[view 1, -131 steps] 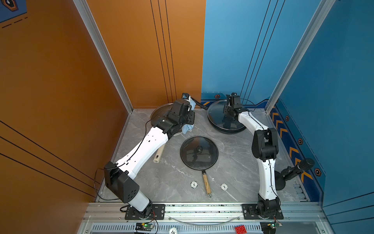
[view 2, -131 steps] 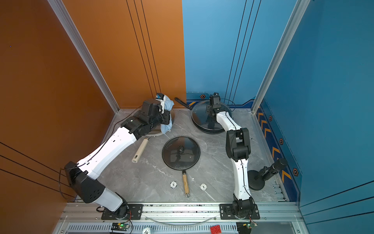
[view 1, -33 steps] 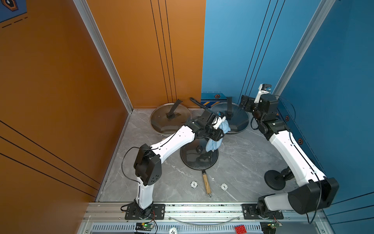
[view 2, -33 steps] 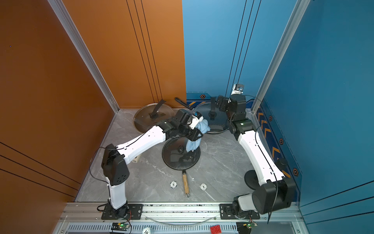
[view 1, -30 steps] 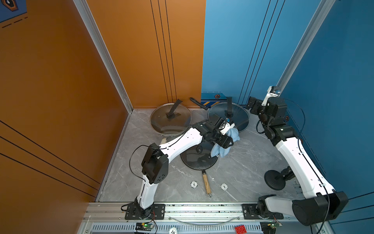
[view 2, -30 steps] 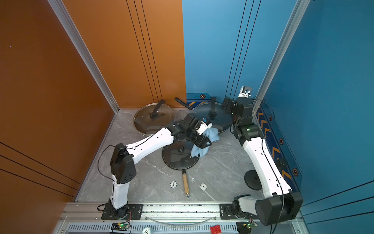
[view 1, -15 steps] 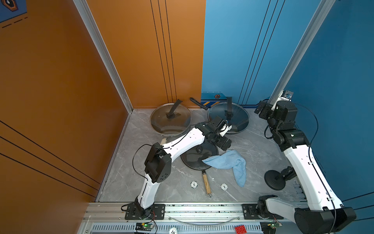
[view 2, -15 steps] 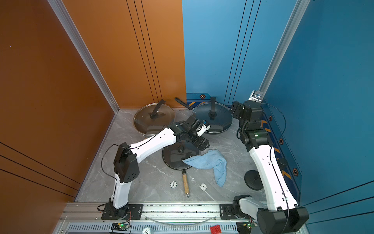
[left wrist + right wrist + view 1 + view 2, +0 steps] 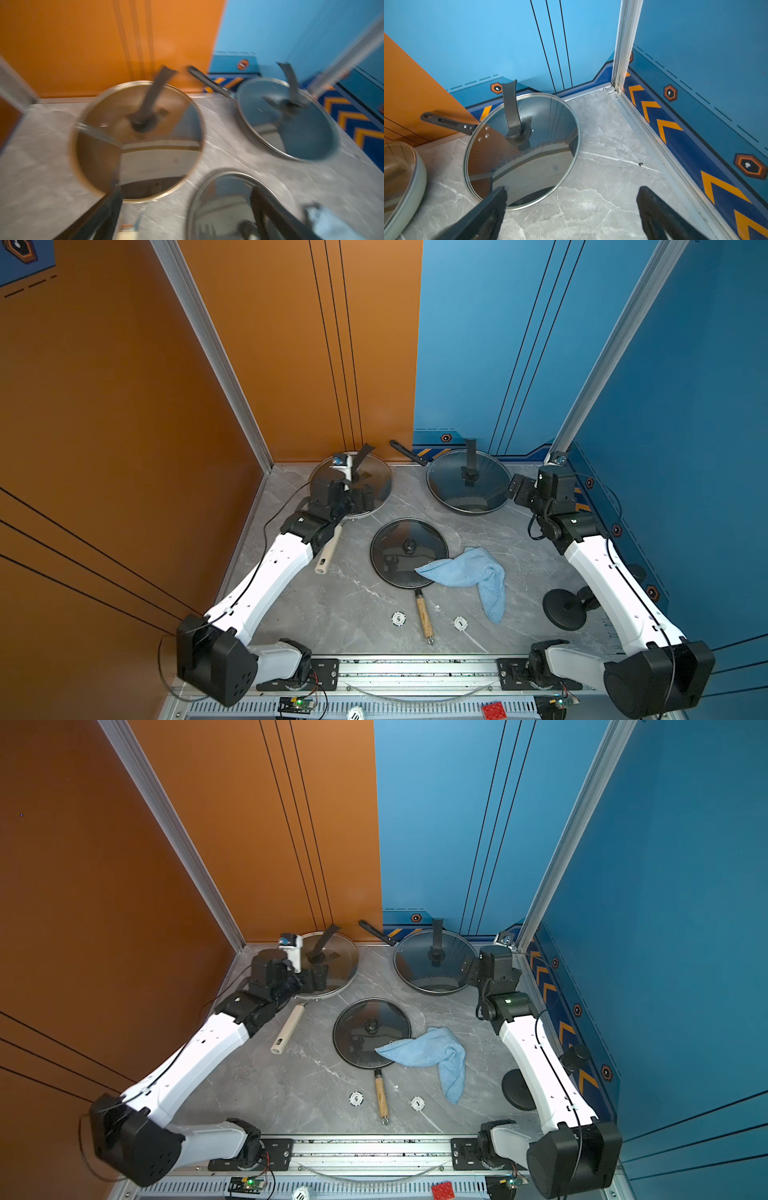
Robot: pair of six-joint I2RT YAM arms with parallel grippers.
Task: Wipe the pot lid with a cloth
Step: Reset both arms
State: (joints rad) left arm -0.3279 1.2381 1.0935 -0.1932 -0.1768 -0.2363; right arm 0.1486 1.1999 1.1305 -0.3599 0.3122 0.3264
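Your cloth (image 9: 465, 572) lies loose on the table (image 9: 353, 605), one corner over the rim of the small lid (image 9: 395, 547), with a bigger lid (image 9: 376, 475) and the wok lid (image 9: 449, 485) behind, while your left gripper (image 9: 360, 498) hangs by the bigger lid's near edge and your right gripper (image 9: 513, 489) beside the wok lid, both spread wide and empty.

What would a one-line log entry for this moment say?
cloth: loose, corner on small lid | left pincer: open, empty | right pincer: open, empty
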